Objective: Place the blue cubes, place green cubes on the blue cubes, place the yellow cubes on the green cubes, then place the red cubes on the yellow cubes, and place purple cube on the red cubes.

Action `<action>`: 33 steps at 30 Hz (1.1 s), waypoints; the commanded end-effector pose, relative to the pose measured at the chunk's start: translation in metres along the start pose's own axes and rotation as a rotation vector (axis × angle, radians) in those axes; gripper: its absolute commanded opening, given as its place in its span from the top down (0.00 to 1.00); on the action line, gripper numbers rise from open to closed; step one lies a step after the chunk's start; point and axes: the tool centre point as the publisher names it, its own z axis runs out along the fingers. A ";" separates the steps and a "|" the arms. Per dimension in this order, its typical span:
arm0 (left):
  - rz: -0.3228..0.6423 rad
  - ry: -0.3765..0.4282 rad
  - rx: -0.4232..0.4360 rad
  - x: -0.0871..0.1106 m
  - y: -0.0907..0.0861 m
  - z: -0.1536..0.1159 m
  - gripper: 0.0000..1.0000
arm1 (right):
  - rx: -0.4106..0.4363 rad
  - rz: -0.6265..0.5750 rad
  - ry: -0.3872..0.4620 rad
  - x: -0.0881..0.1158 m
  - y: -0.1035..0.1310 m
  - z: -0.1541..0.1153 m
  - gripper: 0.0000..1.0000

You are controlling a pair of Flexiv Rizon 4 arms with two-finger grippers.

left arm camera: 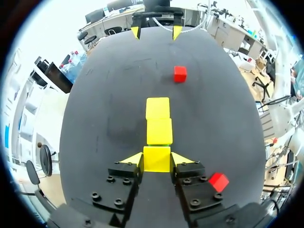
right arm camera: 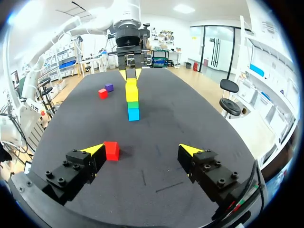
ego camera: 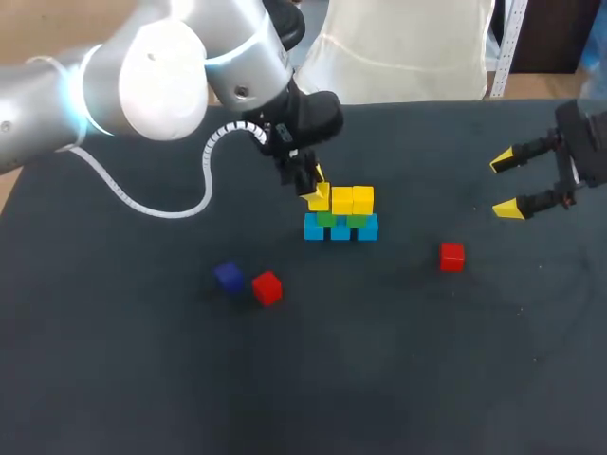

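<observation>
A row of three blue cubes (ego camera: 340, 230) lies mid-table, with green cubes (ego camera: 327, 220) on it and two yellow cubes (ego camera: 352, 200) on those. My left gripper (ego camera: 314, 192) is shut on a third yellow cube (left arm camera: 156, 159) at the left end of the yellow row, in line with the other two (left arm camera: 158, 119). Loose on the table are one red cube (ego camera: 451, 256) to the right, another red cube (ego camera: 267, 288) and a purple cube (ego camera: 229, 276) at the front left. My right gripper (ego camera: 507, 185) hangs open and empty at the right, away from the stack (right arm camera: 133, 102).
The left arm's white cable (ego camera: 152, 204) loops over the table behind and left of the stack. In the right wrist view a red cube (right arm camera: 111, 150) lies just ahead of that gripper's left finger. The dark tabletop (ego camera: 379, 360) stretches toward the front.
</observation>
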 end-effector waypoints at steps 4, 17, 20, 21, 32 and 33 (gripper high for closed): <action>0.001 0.003 0.009 0.000 0.003 0.001 0.95 | -0.001 -0.001 -0.002 0.001 -0.001 0.001 0.00; 0.003 -0.001 0.024 0.000 0.002 0.003 0.00 | -0.001 -0.001 -0.002 0.001 -0.001 0.001 0.00; -0.001 -0.001 0.025 0.001 0.002 0.003 0.00 | -0.001 -0.001 -0.002 0.001 -0.001 0.001 0.00; 0.003 0.005 0.021 0.002 0.002 0.002 0.00 | -0.001 -0.001 -0.002 0.001 -0.001 0.001 0.00; -0.005 -0.011 -0.017 0.014 -0.003 -0.020 0.00 | -0.001 -0.001 -0.002 0.001 -0.001 0.001 0.00; -0.006 -0.011 -0.018 0.016 -0.003 -0.021 0.00 | -0.001 -0.001 -0.002 0.001 -0.001 0.001 0.00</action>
